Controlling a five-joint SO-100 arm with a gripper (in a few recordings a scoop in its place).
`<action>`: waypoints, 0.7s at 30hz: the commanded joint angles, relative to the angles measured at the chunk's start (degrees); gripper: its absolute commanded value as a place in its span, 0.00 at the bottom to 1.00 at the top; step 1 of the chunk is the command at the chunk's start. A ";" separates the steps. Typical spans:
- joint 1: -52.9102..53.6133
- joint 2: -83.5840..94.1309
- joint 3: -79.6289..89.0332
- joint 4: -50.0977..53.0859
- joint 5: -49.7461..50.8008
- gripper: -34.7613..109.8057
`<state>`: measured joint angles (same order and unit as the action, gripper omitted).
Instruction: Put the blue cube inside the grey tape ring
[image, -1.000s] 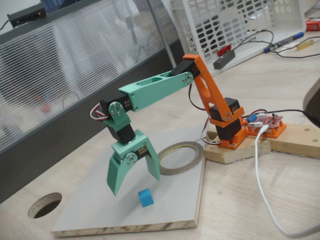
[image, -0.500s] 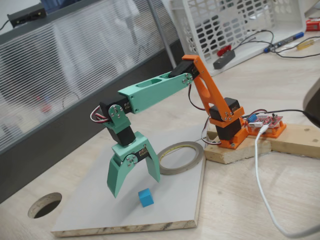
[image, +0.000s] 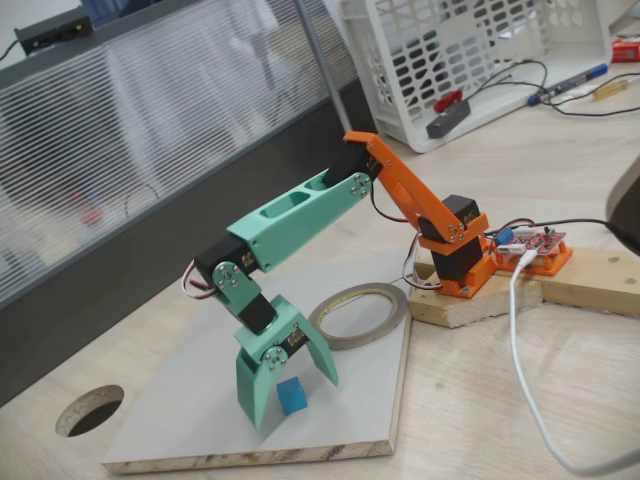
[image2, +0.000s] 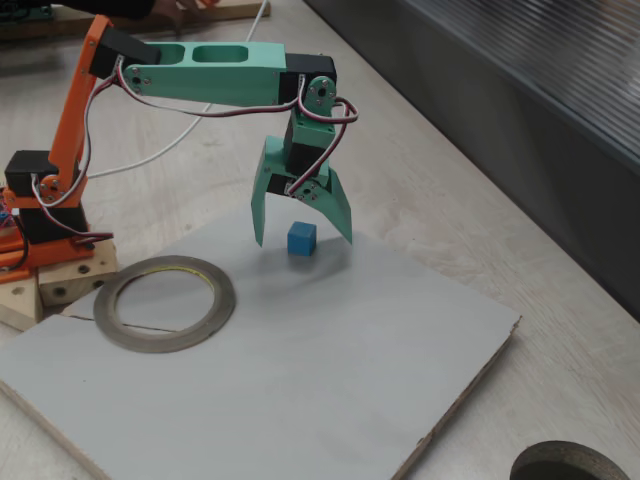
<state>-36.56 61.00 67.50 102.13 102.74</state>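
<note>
Your gripper (image2: 300, 232) stands spread wide around the blue cube (image2: 301, 239), gripping nothing. The cube sits on the grey board (image2: 330, 350), outside the grey tape ring (image2: 164, 302) and well apart. Grasp, carry and drop all remain.

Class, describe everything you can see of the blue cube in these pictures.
The blue cube is a small, plain, bright sky-blue block that looks like plastic, with no markings visible. It sits flat on the pale grey board, near one edge of it, between the two green fingers of the open hand, which straddles it from above. No finger can be seen pressing on it. It lies apart from the grey tape ring, outside its hollow centre.
</note>
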 joint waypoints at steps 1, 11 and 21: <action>-1.05 1.05 -1.23 1.76 0.26 0.81; -1.05 1.67 -1.23 -0.97 0.18 0.69; -0.88 1.76 -1.23 -12.48 0.18 0.46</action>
<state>-36.47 61.00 67.50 91.85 102.39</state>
